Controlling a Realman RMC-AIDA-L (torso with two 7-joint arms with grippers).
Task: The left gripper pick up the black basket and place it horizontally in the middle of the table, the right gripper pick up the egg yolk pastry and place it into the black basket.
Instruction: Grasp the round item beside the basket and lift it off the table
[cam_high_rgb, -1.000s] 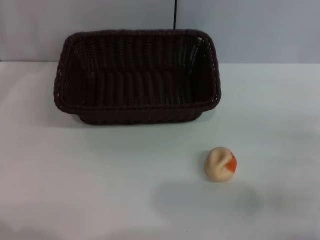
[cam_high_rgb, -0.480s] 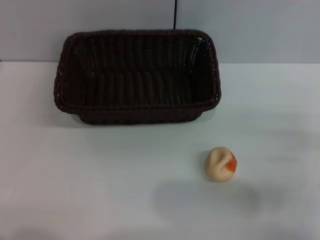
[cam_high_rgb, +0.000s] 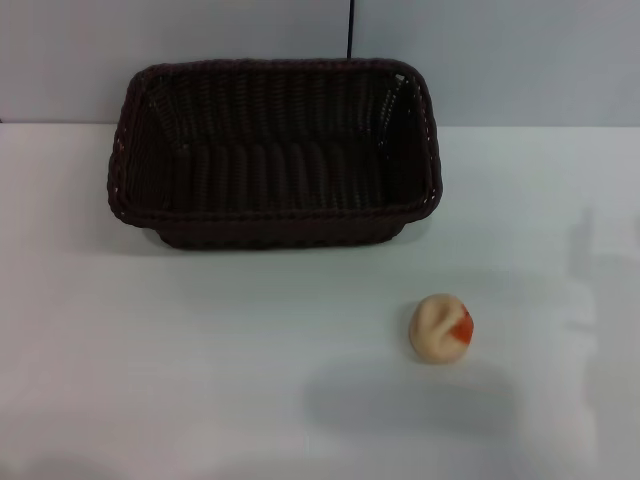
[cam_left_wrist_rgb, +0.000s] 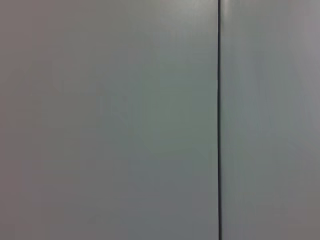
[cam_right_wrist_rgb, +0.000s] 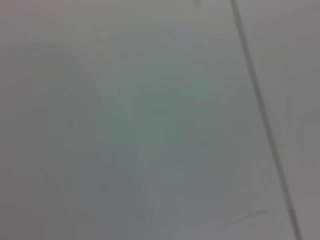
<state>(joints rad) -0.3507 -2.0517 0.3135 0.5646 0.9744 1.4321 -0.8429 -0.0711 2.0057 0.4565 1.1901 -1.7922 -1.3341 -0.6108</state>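
White and bare apart from two things, the bench (cam_high_rgb: 200, 380) fills the head view and meets a pale grey wall (cam_high_rgb: 520, 60) at the far side, where a thin dark seam (cam_high_rgb: 351, 28) runs down. A large rectangular woven basket, very dark brown-black with a braided rim (cam_high_rgb: 272, 150), sits far and a little left of centre, its long side running left to right, upright and holding nothing. A small round cream-beige pastry with a folded crease and an orange-red patch on its right side (cam_high_rgb: 440, 327) lies nearer and to the right, well apart from the basket, directly on the bench. Neither tool shows in this view. A soft shadow lies on the bench just near of the pastry.

From the left wrist, only plain grey wall and a dark vertical seam (cam_left_wrist_rgb: 219, 120) are seen. No basket, no bench, no fingers.

From the right wrist, there is again only pale grey surface crossed by a slanting seam (cam_right_wrist_rgb: 262, 120). The pastry is not in sight, nor are the fingers.

So I cannot tell how far either tool is open, but neither holds anything, as both task things rest on the bench. Judging from the layout, the basket step looks done and the pastry pick is not yet begun. The next move calls for the right tool to come down over the pastry, close gently around the soft ball, and carry it far and left over the rim.
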